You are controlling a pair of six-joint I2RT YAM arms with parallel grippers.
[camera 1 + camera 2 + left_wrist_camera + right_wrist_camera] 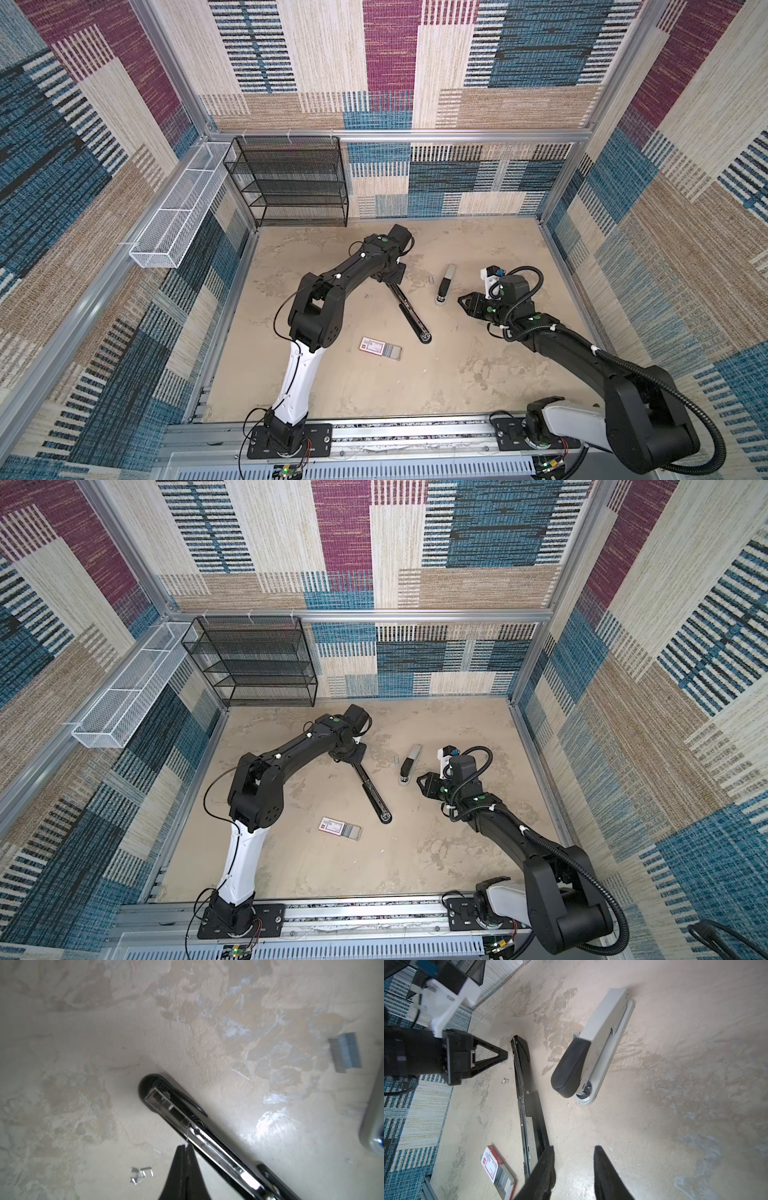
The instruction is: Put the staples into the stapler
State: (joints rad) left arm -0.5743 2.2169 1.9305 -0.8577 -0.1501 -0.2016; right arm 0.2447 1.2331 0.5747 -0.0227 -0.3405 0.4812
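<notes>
Currently the left claw point(184, 1147), clenched with a thin sliver point(187, 1136) at its tips, sits beside the open stapler point(218, 1151); right claw point(574, 1148) parted, empty. Staples point(390, 351) lie lower centre in a top view. Risk: a misaligned sliver misses the stapler.

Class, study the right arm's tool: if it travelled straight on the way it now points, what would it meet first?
Most likely the black-capped front end of the grey stapler, which lies just ahead of the open right tool. Nothing shows between them, though the tool's height is unclear.
</notes>
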